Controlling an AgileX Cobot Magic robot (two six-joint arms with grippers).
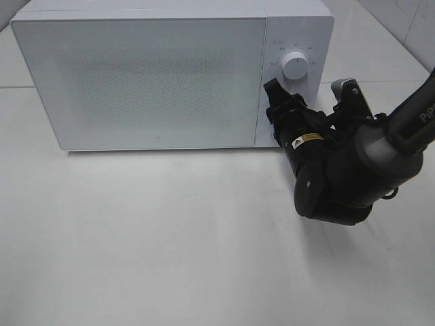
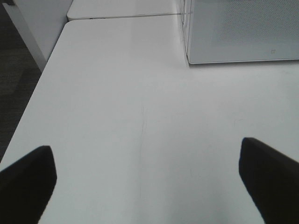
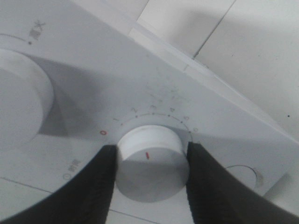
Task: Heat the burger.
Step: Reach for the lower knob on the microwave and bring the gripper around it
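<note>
Right jaws clamp the timer knob [image 3: 150,151] on the microwave [image 1: 143,75]; best to twist it smoothly, grip kept square, without slipping. Left jaws hang open beside the microwave.

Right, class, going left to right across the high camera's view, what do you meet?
microwave door → upper dial → right arm
</note>
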